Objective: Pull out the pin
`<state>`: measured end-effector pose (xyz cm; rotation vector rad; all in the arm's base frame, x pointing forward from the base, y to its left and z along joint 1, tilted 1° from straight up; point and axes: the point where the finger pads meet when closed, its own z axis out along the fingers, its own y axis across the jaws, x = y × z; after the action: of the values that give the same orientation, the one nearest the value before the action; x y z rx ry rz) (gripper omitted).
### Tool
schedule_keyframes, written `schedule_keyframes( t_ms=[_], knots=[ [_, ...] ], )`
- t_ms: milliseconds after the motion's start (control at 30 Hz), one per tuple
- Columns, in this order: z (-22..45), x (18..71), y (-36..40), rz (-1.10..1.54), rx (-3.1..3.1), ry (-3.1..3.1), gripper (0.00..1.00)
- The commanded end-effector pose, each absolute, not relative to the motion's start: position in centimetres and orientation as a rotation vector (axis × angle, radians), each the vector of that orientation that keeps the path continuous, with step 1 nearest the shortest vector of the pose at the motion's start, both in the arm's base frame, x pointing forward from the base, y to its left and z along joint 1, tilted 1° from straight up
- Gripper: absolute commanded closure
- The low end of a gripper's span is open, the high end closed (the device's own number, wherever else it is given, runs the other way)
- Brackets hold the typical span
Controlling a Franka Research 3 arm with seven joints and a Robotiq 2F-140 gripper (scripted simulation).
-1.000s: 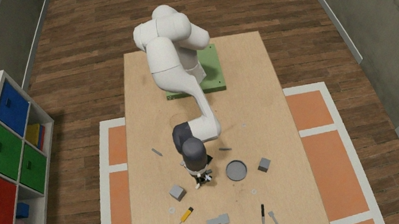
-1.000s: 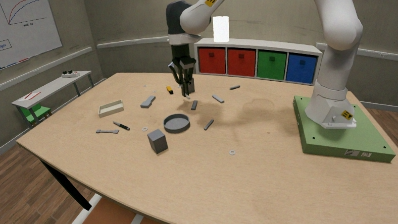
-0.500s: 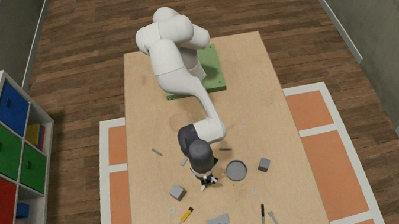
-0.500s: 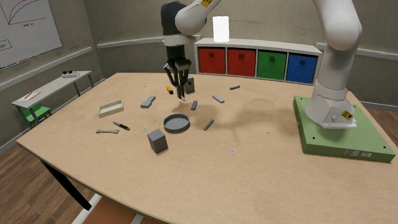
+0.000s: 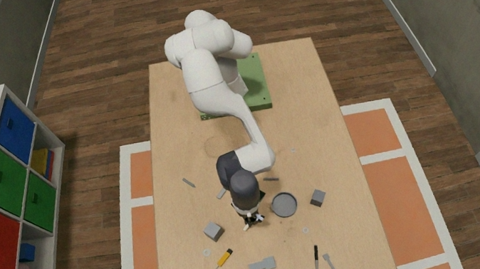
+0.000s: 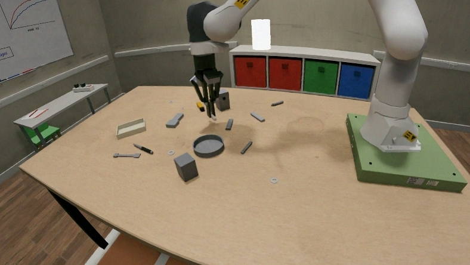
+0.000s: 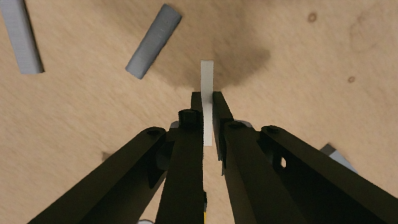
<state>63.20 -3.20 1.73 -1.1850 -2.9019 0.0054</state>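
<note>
The gripper (image 5: pixel 251 222) (image 6: pixel 211 113) (image 7: pixel 207 102) is shut on the pin (image 6: pixel 213 117) (image 7: pixel 207 75), a slim pale bar. The pin is clear of any hole, above the table, and sticks out beyond the fingertips at one end only in the wrist view. A grey block (image 5: pixel 212 230) (image 6: pixel 225 104) with a dark square hole in one side stands upright. It is left of the gripper in the top view and partly behind the fingers in the exterior view. Another grey block (image 5: pixel 318 198) (image 6: pixel 186 167) stands apart, beyond the round dish.
The round grey dish (image 5: pixel 284 204) (image 6: pixel 210 153) is beside the gripper. A dark bar (image 6: pixel 229 124) (image 7: pixel 154 41) and a lighter bar (image 6: pixel 257 116) (image 7: pixel 22 40) lie nearby. A yellow-handled tool (image 5: pixel 224 257), a flat stepped piece (image 5: pixel 262 264) and a black-handled tool (image 5: pixel 316 258) lie farther off.
</note>
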Motion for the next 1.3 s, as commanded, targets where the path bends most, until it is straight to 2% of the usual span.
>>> schedule_keyframes(
  t_ms=[0,1267],
  knots=[
    [1.6,63.3,-2.7,0.011,-1.207,-2.885,0.90],
    [0.8,64.3,-1.5,0.011,-1.209,-2.885,0.90]
  ],
)
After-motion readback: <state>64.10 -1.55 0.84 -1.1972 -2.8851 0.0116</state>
